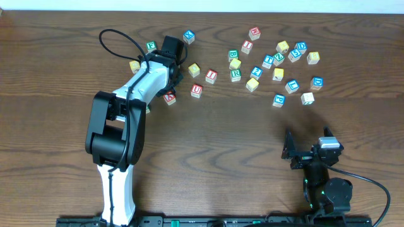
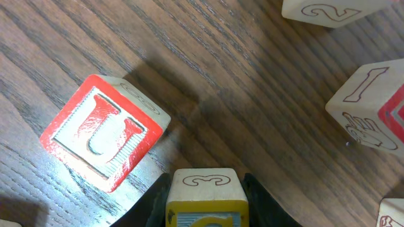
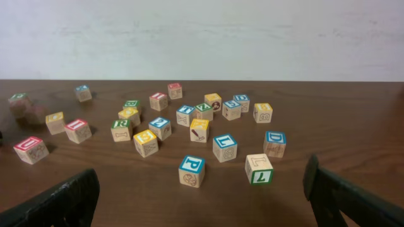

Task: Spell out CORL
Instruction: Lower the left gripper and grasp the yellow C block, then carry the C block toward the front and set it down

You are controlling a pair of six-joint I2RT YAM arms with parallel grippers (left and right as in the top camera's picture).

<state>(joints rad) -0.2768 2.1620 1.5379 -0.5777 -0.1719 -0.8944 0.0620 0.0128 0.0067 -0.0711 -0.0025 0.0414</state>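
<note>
1. Reach: left arm (image 1: 142,85) stretches up to the upper-left part of the table (image 1: 208,145), wrist over the left end of the cube scatter.
2. left gripper (image 2: 206,200): narrow, black fingers (image 2: 153,203) tight vs both sides of the yellow-edged cube (image 2: 205,183). The face toward the cam shows an outlined 3. Its yellow-framed face is cut off by the pic edge, so the letter can't be read. Lifted or resting on the wood: can't tell. In the overhead view it's hidden under the wrist.
3. red U cube (image 2: 101,132): just left of the gripped cube in the left wrist view. It's apart from it, flat on the wood and turned corner-on.
4. loose yellow cube (image 1: 194,69): near the left wrist on its right, w/ the red I cube (image 1: 211,76) next along. The yellow one's letter is too small to read.
5. green R cube (image 1: 235,75): mid-scatter, flat on the table, R face up.
6. blue L cube (image 3: 225,146): right part of the scatter, toward the front. It sits between the blue P cube (image 3: 191,170) and the blue D cube (image 3: 274,142), touching neither.
7. right gripper (image 3: 199,189): wide, w/ a finger at each lower corner of its cam view, holding nothing. It sits at the near-right of the table, well apart from the cubes.
</note>
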